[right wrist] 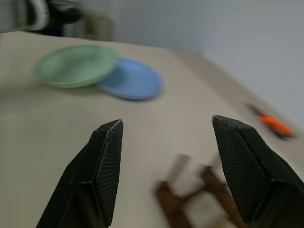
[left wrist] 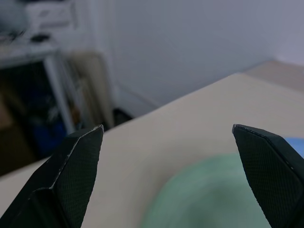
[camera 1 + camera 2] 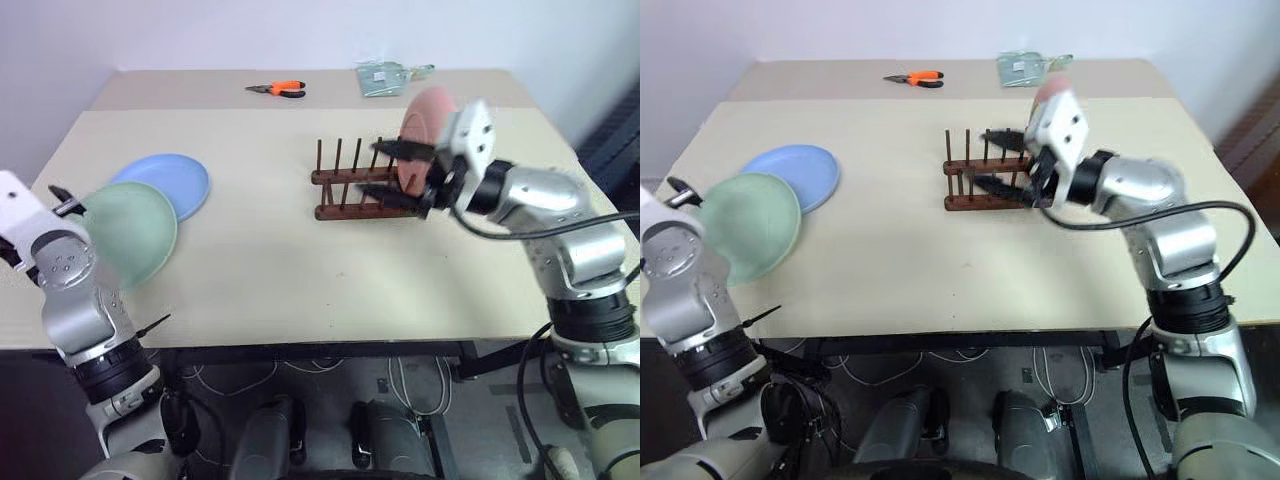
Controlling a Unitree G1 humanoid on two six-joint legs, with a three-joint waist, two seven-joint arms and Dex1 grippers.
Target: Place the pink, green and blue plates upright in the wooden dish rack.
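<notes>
The round matte pink plate stands upright in the dark wooden peg rack mid-counter. The green plate overlaps the blue plate at the left. Both the right claw and the left claw gape empty. Orange-handled pliers lie far back.

My arms are silver-grey metal castings joined by black ribbed joint collars. A white housing caps my right gripper and my left gripper. My fingers are black, flat and tapered, with a fine cross-hatched texture. Black cable loops along my right forearm.
</notes>
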